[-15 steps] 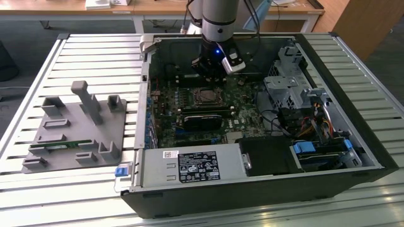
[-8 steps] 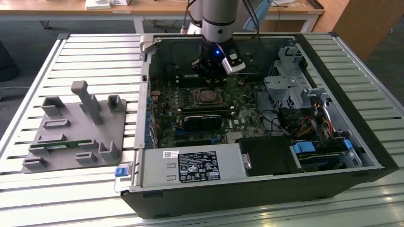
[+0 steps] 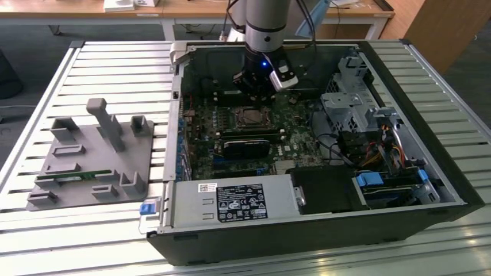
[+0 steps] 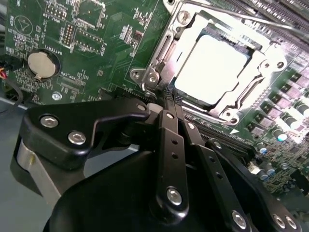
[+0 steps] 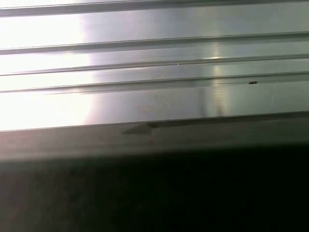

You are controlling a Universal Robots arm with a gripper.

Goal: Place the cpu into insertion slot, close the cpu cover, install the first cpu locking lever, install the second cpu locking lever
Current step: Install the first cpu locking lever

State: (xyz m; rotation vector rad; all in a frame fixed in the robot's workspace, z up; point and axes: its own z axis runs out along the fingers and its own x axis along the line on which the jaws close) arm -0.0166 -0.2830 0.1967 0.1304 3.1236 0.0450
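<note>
Here, in the exterior view, the arm reaches down into the open computer case (image 3: pixel 429 190), and its gripper (image 3: pixel 253 92) hangs just above the insertion slot (image 3: pixel 250 117) on the green motherboard (image 3: pixel 299 146). The cpu (image 3: pixel 251 118) sits in that slot as a small pale square. From this camera I cannot tell how the fingers stand, nor make out either locking lever.

In the second wrist view the black fingers (image 4: pixel 166 123) are pressed together, holding nothing, their tips close to the corner of the cpu cover (image 4: pixel 161 53). The cover lies folded down over the cpu (image 4: pixel 210 67), whose face shows through the window as a glare-washed white. I judge the chip light, stiff and fragile at its underside, best held by its edges; the cover is thin springy metal, best pushed at its frame. Whether the thin rods beside the cover are latched is hard to say.

The first wrist view gives bright metal slats (image 5: pixel 154 58) and a dark band below them.
</note>
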